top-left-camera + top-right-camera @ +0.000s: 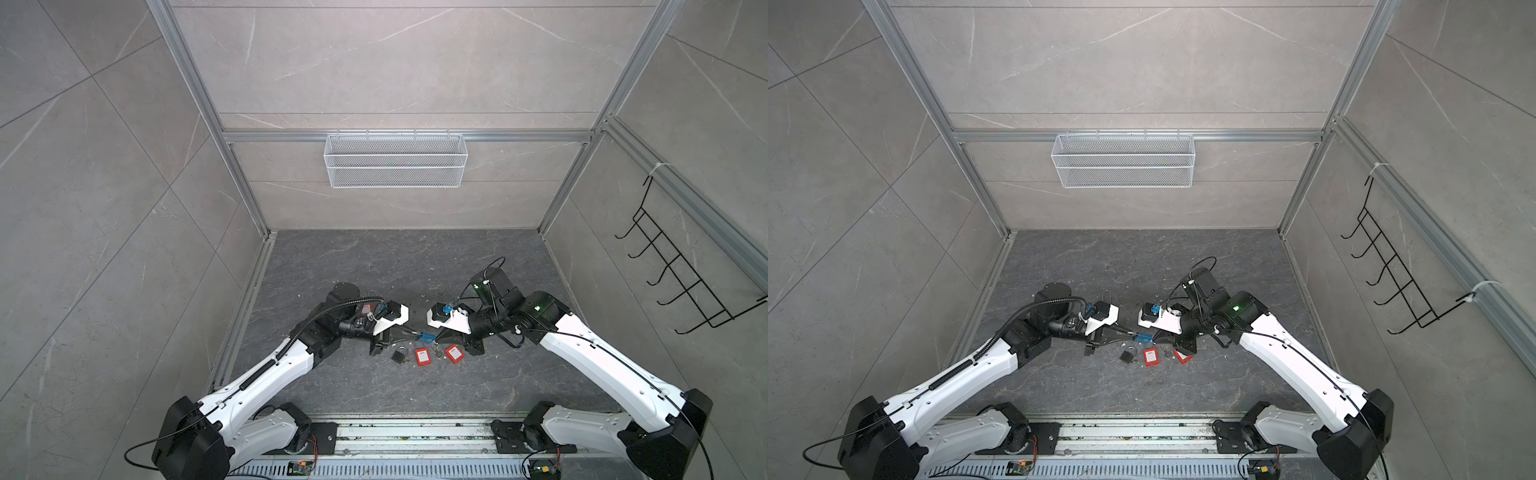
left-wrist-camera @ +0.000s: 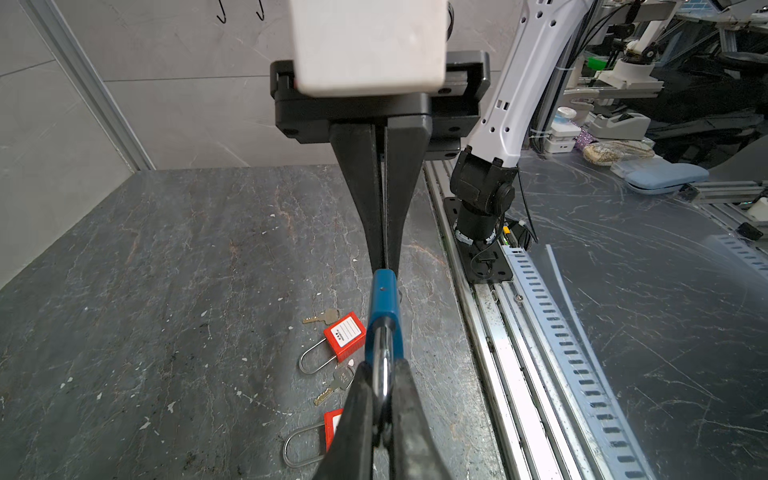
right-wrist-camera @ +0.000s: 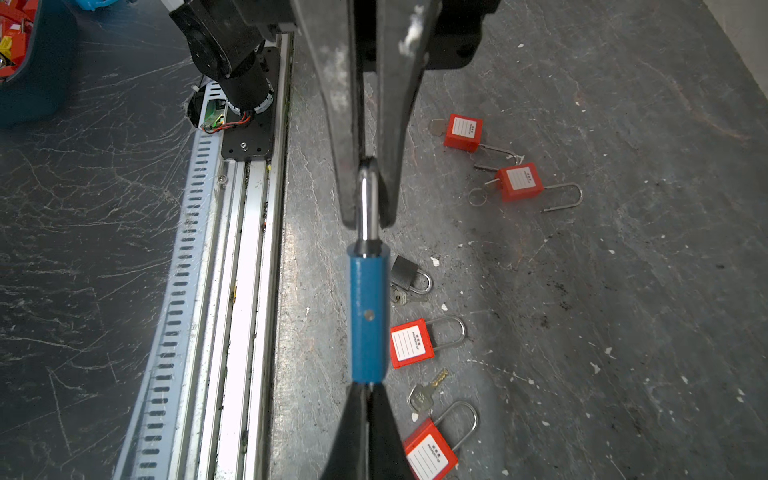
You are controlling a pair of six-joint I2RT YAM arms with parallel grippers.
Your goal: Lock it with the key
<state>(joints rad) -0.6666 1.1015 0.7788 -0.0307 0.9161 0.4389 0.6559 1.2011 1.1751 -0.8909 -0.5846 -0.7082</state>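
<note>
The blue padlock (image 3: 366, 316) hangs above the table (image 3: 623, 291), left gripper (image 3: 368, 216) clamped on its shackle (image 3: 368, 195), right gripper (image 3: 368, 390) pinched shut at the body's other end (key hidden), so an off-axis twist could wrench it loose.

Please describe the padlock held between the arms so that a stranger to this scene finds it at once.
On the dark stone table, find where the left pincer and the right pincer meet. Between them the blue padlock is held off the surface by its steel shackle. It is the only blue one; the red padlocks and the small black padlock lie flat.
</note>
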